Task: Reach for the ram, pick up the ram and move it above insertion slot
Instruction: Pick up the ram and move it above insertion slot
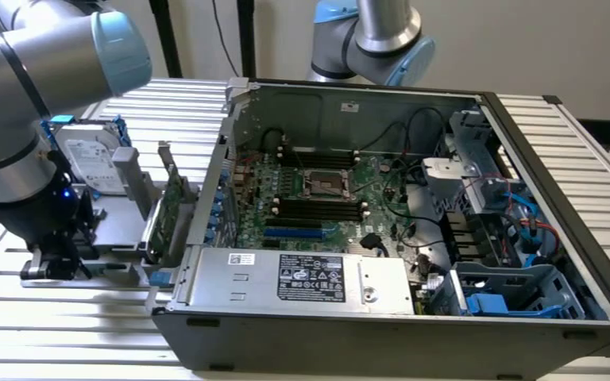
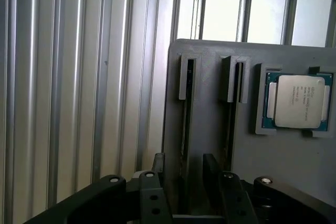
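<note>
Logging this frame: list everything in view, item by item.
ram: two, dark, edge-on in two holder slots
insertion slots: several, black, inside the case
holder: one, grey, beside the case
processor: one, silver, lying in the holder
hard drive: one, silver, upright by the holder
wide card: one, green, upright between holder and case
case: one, dark, open, on the table
table: one, silver slats
second arm: one, grey-blue, behind the case
gripper: one, black, open, straddling one ram

Ribbed metal table [image 2: 79,77]; matt plastic holder [image 2: 283,166] (processor lid [image 2: 300,100] brushed metal).
</note>
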Robot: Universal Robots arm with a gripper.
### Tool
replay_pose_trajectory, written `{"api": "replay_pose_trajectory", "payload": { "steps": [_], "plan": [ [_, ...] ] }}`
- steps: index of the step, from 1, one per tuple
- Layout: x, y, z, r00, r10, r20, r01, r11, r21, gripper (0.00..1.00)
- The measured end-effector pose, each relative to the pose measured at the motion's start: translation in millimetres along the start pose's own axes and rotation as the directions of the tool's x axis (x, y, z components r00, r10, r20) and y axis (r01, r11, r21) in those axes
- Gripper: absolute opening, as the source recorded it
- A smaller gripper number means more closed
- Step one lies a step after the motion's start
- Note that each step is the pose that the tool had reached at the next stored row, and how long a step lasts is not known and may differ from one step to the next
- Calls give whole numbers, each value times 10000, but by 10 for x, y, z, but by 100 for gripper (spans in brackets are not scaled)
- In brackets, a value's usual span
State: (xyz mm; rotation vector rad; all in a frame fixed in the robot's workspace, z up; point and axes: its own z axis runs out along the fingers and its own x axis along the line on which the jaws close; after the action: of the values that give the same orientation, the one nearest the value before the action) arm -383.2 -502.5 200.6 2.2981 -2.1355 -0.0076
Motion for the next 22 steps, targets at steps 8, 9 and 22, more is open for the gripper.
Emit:
{"api": "replay_pose_trajectory", "payload": {
  "steps": [8, 9, 22],
  "plan": [
    [0, 1, 17, 10000, 0, -1, 0, 10000, -1, 21],
    [0, 1, 19, 10000, 0, 0, 0, 10000, -1, 21],
    [0, 1, 21, 9999, 115, 2, -115, 9999, -15, 13]
  ]
}}
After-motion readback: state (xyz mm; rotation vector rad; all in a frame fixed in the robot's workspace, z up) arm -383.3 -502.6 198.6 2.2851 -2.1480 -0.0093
